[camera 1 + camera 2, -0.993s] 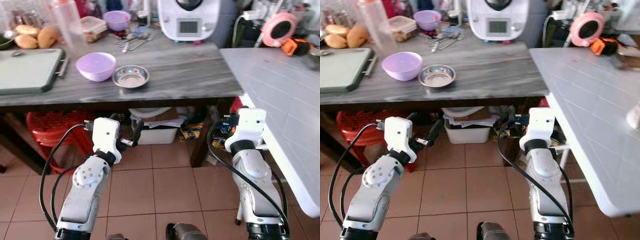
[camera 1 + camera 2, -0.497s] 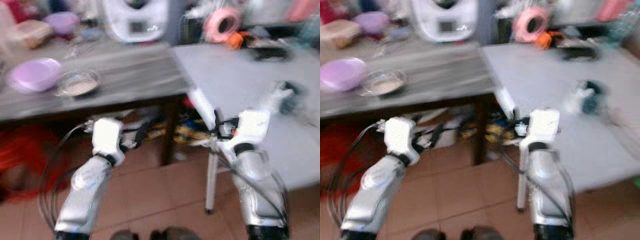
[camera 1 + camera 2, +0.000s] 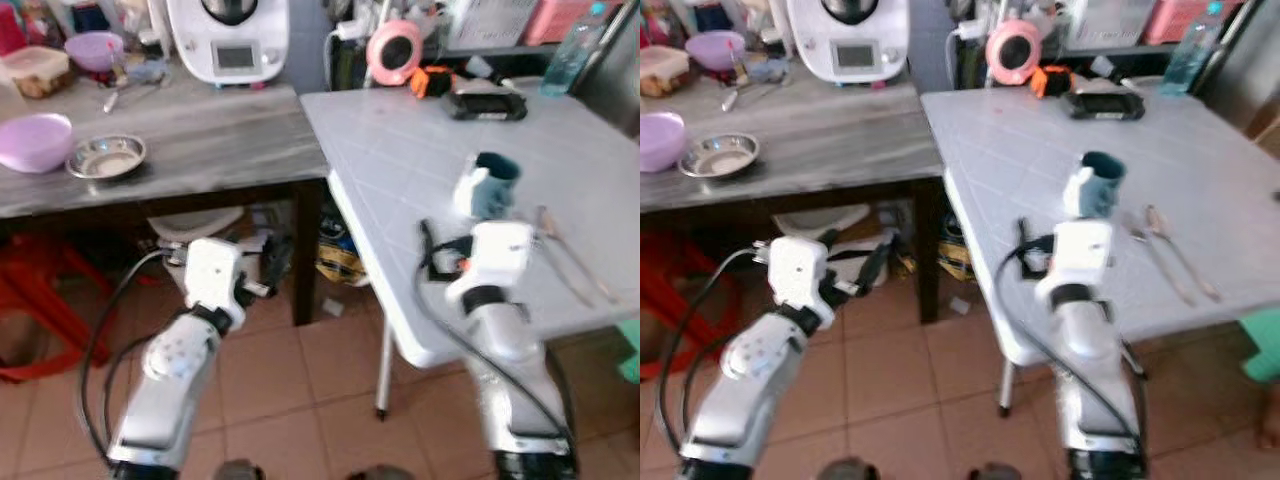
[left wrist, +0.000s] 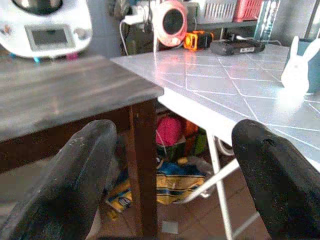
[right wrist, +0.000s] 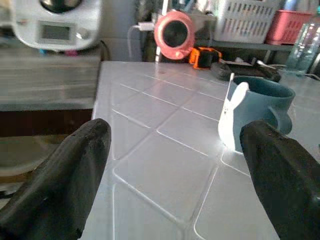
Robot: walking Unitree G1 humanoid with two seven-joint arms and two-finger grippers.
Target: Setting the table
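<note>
Right gripper [image 5: 170,165] first, since it's the one pointed at anything useful: its two fat matte-black fingers are spread wide with nothing between them, hovering low over the white table [image 5: 165,145]. That tabletop is glossy plastic moulded into a diamond tile pattern. On it, just ahead of the fingers, stands a teal mug [image 5: 257,117] with a rounded handle and a flat white rabbit-shaped tag on its near side. Beyond it, at the table's far edge, are a round pink fan [image 5: 172,31] and an orange-and-black tool [image 5: 204,54].

Left wrist view: left gripper [image 4: 172,175] is also gaping open and empty, held higher than the white table, looking at the corner of the dark wooden table [image 4: 75,92] where the two tables meet. Streaky grey wood grain on top, square dark leg below. A white kitchen machine [image 4: 47,25] sits at the back.

Head views: both silver arms are raised in front of the robot over reddish floor tiles [image 3: 270,390]. On the white table a fork [image 3: 1155,258] and a spoon [image 3: 1180,255] lie side by side, just right of the mug [image 3: 1095,185]. On the wooden table there's a lilac plastic bowl [image 3: 35,140] beside a shallow steel dish [image 3: 107,156].

Compared to a second ago, the camera has swung right: the white table was only a slice at the edge then, and now it's centre frame with the mug and cutlery in view. The half-second-old blur has eased too.
</note>
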